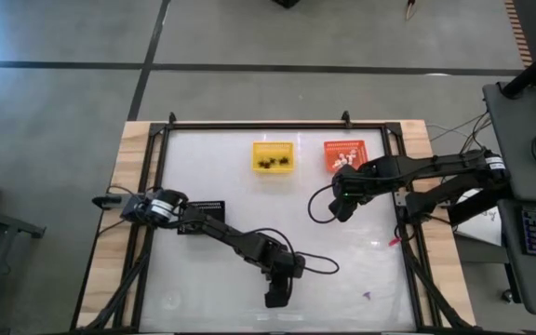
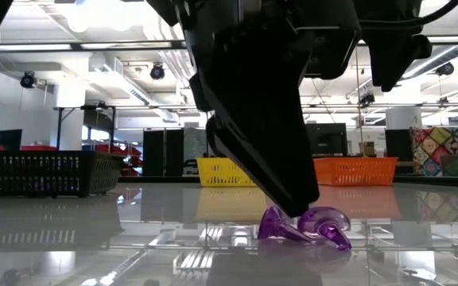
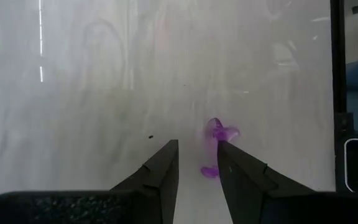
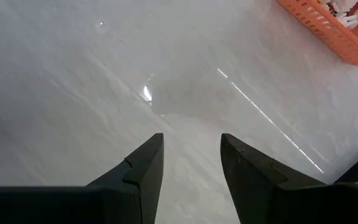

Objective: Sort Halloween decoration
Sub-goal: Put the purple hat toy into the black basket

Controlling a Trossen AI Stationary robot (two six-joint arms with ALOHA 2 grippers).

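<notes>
- Two grippers show, and only the left gripper (image 3: 196,163) is at work, low over the table (image 1: 212,279) near its front edge, right of the middle
- Its fingers (image 3: 163,168) stand parted with nothing between them; a purple trinket (image 3: 216,134) lies on the surface just beyond the tips, touching or nearly touching one finger, and I cannot tell which
- In the low view the purple trinket (image 2: 304,226) rests flat on the tabletop under the dark finger (image 2: 281,183), not lifted
- Another small purple piece (image 1: 368,295) lies near the front right corner, well apart from the arm
- Along the back edge stand a yellow basket (image 1: 273,144) holding black trinkets (image 1: 274,164) and an orange basket (image 1: 329,147) holding white trinkets (image 1: 345,160); a black tray (image 1: 208,204) sits by the left edge
- The right gripper (image 4: 191,158) hangs spread and empty above bare table just in front of the orange basket
- Step in hand, as I judge it: lining up to pick the purple trinket
- The next move calls for shifting sideways so the trinket sits between the fingers, then closing and carrying it off, probably to the black tray
</notes>
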